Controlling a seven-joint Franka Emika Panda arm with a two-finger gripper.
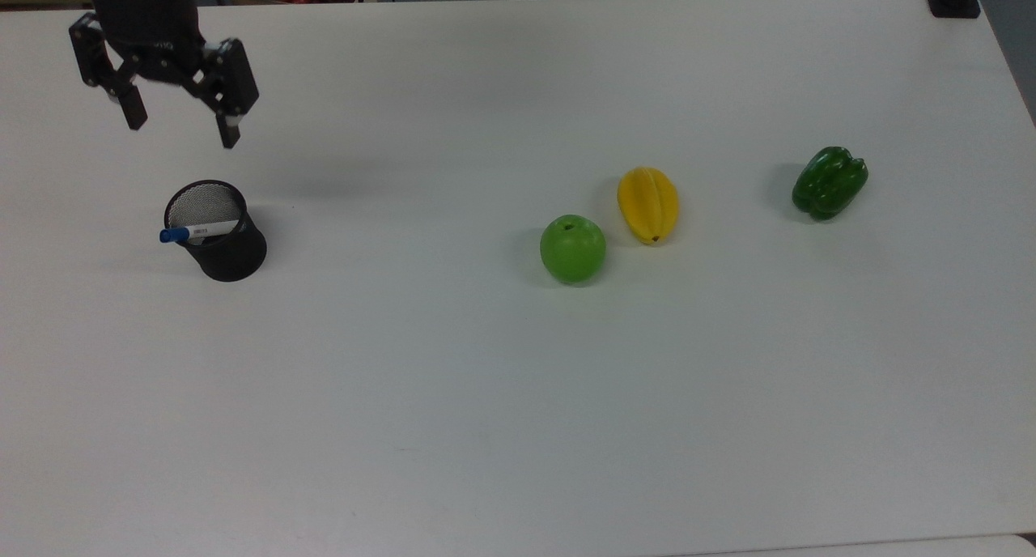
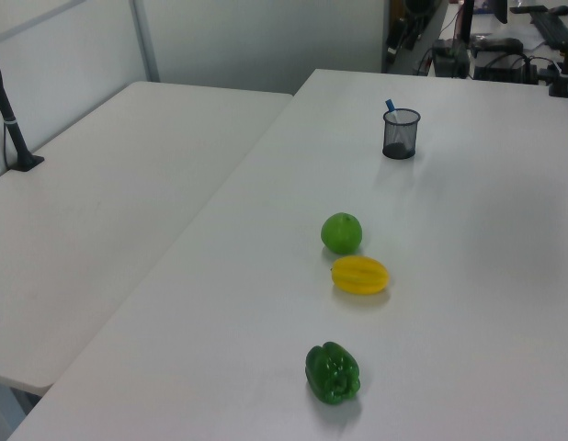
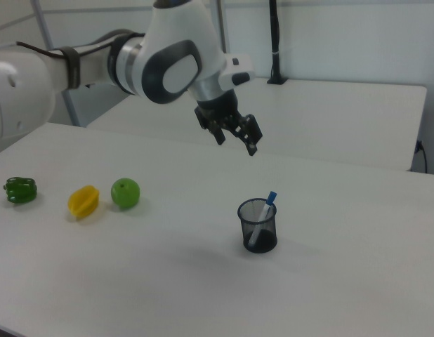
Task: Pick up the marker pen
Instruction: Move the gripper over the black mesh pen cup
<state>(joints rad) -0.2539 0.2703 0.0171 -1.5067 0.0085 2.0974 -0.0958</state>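
The marker pen (image 1: 198, 231), white with a blue cap, leans in a black mesh cup (image 1: 227, 245) on the white table; its cap pokes over the rim toward the top view's left. The pen (image 3: 262, 214) also stands in the cup (image 3: 258, 228) in the right view, and its blue cap (image 2: 390, 105) peeks from the cup (image 2: 401, 134) in the left view. My gripper (image 1: 182, 133) hangs open and empty above the table, behind the cup in the top view. In the right view the gripper (image 3: 236, 142) is up and to the left of the cup.
A green apple (image 1: 573, 248), a yellow starfruit (image 1: 647, 204) and a green bell pepper (image 1: 830, 182) lie toward the top view's right, far from the cup. The white arm (image 3: 133, 60) reaches in from the right view's left. A second white table (image 2: 100, 202) adjoins on the left view's left.
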